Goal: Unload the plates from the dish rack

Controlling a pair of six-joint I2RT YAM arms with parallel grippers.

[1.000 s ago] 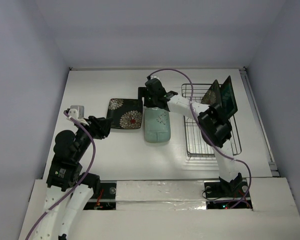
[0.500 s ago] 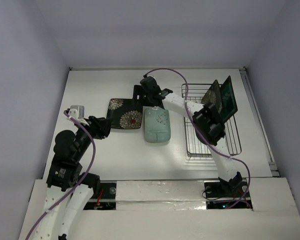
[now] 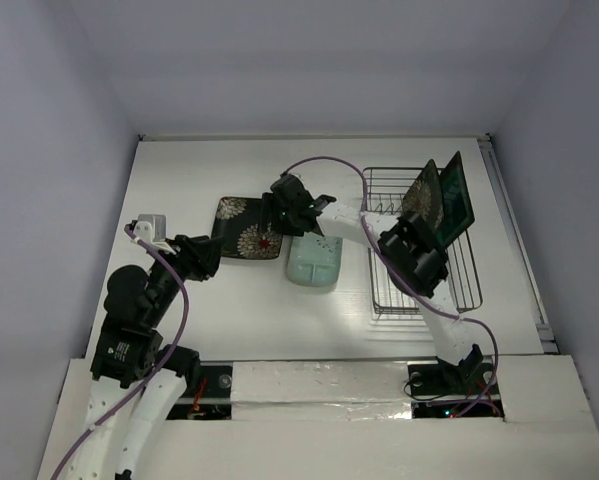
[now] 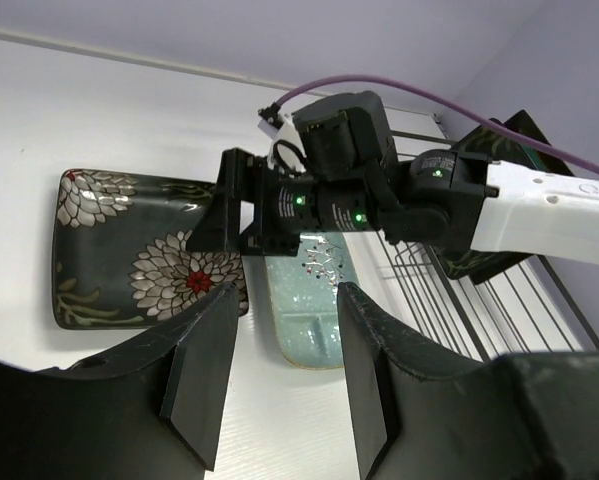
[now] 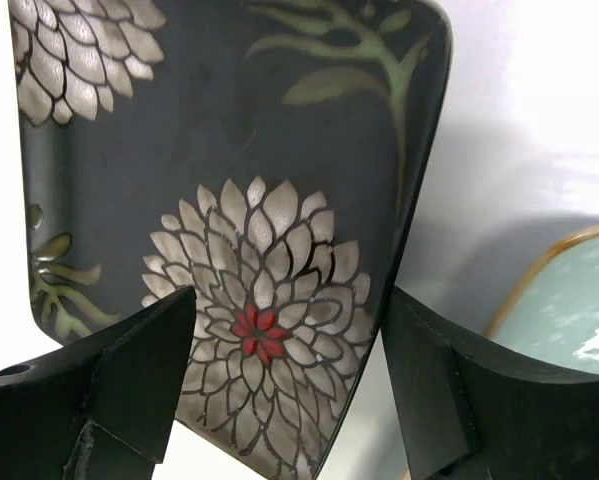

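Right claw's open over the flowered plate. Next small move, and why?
Probably grasp the flowered plate's edge with the right claw: it is open and empty, the dark flowered square plate lies flat, and two plates stand upright in the rack.

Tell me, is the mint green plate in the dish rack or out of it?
Out. The mint-green plate lies flat on the white table, left of the dish rack and beside a flowered plate.

Right tool [image 3: 279,212] shifted leftward and toward near edge of desk, off far end of mint-green plate [image 3: 314,262], now poised over right part of flowered plate [image 3: 241,225]
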